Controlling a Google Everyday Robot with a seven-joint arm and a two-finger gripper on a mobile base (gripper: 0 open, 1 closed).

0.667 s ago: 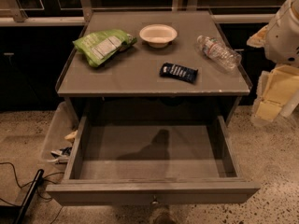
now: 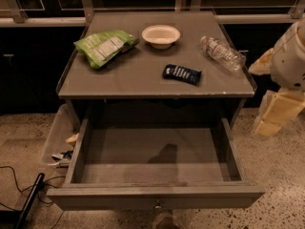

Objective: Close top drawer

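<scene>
The top drawer [image 2: 155, 197] is pulled far out of the grey cabinet [image 2: 157, 87] towards me. It is wide, shallow and empty, and its small round knob [image 2: 157, 205] shows at the middle of the front panel. My white arm [image 2: 291, 56] is at the right edge of the view, beside the cabinet's right side. My gripper [image 2: 279, 111] is the cream-coloured end hanging below it, to the right of the drawer and apart from it.
On the cabinet top lie a green snack bag [image 2: 104, 46], a white bowl [image 2: 161, 35], a dark snack bar [image 2: 181, 74] and a clear plastic bottle [image 2: 222, 53]. A clear bin [image 2: 56, 137] with small items and black cables [image 2: 19, 190] lie on the floor at left.
My arm at the right has dropped a little lower in the view. The drawer and the things on the cabinet top have not moved.
</scene>
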